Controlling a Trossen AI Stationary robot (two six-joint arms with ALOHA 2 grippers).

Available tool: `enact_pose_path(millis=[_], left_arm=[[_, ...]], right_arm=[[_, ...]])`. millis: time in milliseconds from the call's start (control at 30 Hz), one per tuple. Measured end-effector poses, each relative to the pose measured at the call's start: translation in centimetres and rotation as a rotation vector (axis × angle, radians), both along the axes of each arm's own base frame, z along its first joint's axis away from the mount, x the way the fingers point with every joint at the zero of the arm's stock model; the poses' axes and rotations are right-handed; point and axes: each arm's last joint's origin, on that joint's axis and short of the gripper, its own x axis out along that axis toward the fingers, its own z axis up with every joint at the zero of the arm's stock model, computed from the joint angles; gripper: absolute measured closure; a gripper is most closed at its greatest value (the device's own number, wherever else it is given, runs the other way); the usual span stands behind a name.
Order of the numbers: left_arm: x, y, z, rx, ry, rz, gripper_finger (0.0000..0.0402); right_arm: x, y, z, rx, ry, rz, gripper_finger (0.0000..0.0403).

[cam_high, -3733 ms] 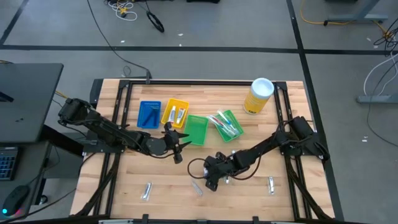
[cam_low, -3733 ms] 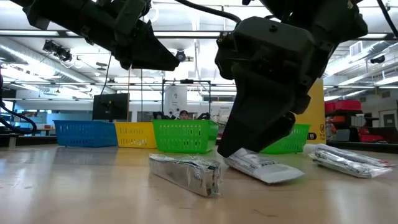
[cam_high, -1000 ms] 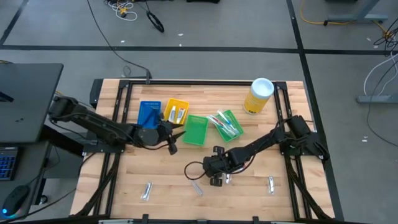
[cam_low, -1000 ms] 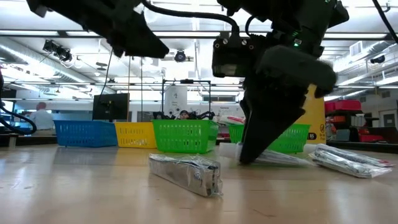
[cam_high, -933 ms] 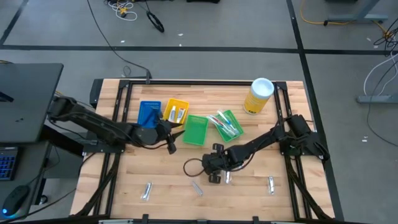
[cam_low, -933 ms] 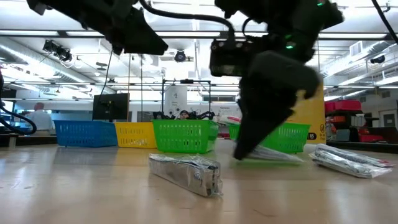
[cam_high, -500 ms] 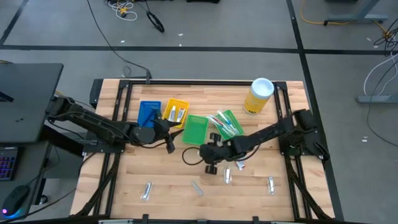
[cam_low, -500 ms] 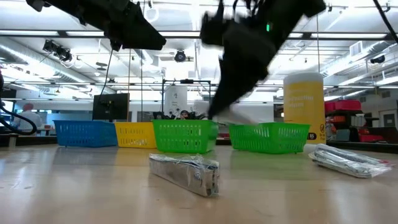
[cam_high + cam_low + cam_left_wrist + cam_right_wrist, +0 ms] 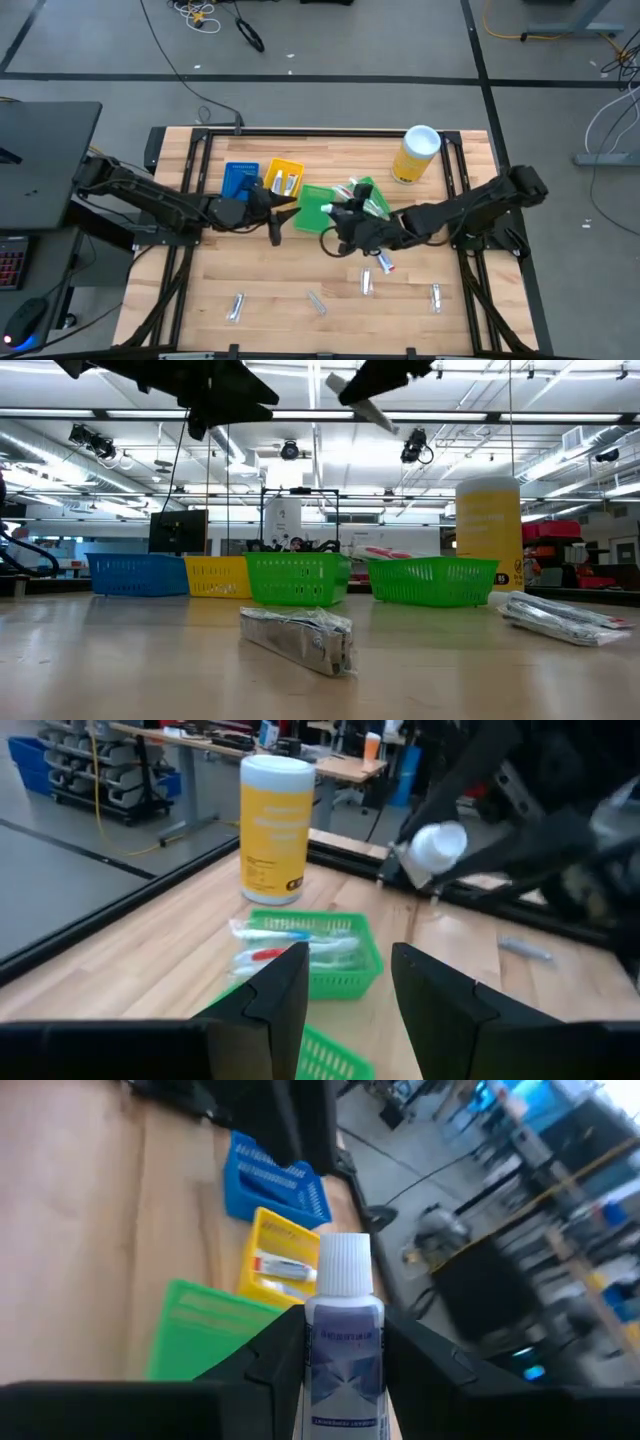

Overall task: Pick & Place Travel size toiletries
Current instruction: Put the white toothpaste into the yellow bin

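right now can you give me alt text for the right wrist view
The right claw grips a white capped tube upright between its dark fingers. Beyond it on the wooden table sit a green bin, a yellow bin and a blue bin.

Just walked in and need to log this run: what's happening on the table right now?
The right tool is shut on a white-capped toothpaste tube and carries it in the air above the two green bins. The left tool is open, holds nothing and waits near the yellow bin. A few small packets lie on the near part of the wooden table, not yet sorted.
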Motion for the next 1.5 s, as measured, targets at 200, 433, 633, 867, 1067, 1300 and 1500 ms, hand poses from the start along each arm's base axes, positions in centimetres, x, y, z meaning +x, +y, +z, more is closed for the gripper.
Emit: enact_pose_path(millis=[200, 433, 633, 867, 1067, 1300, 1500], left_arm=[[0.7, 1.6, 0.5, -0.064, -0.066, -0.074, 0.0248], [2.3, 2.2, 0.4, 0.042, -0.020, -0.131, 0.0248], [3.2, 3.2, 0.0, 0.110, 0.032, -0.002, 0.0228], [3.9, 4.2, -0.2, 0.031, 0.019, 0.041, 0.0178], [4.0, 4.3, 0.2, 0.024, -0.025, 0.026, 0.0170], [4.0, 4.4, 0.1, 0.019, -0.023, 0.040, 0.0179], [4.0, 4.4, 0.2, 0.020, -0.026, 0.053, 0.0190]], right_arm=[[2.3, -0.3, -2.3, -0.226, 0.115, 0.056, 0.0272], [4.1, -1.0, -3.9, -0.502, 0.205, -0.105, 0.0272], [4.4, -1.8, -4.1, -0.487, 0.199, -0.135, 0.0272], [4.5, -2.5, -4.1, -0.484, 0.204, -0.148, 0.0272], [5.0, -3.1, -3.8, -0.445, 0.162, -0.100, 0.0272], [5.5, -3.5, -3.4, -0.400, 0.096, -0.006, 0.0272], [5.6, -3.5, -3.1, -0.460, 0.115, -0.007, 0.0272]])
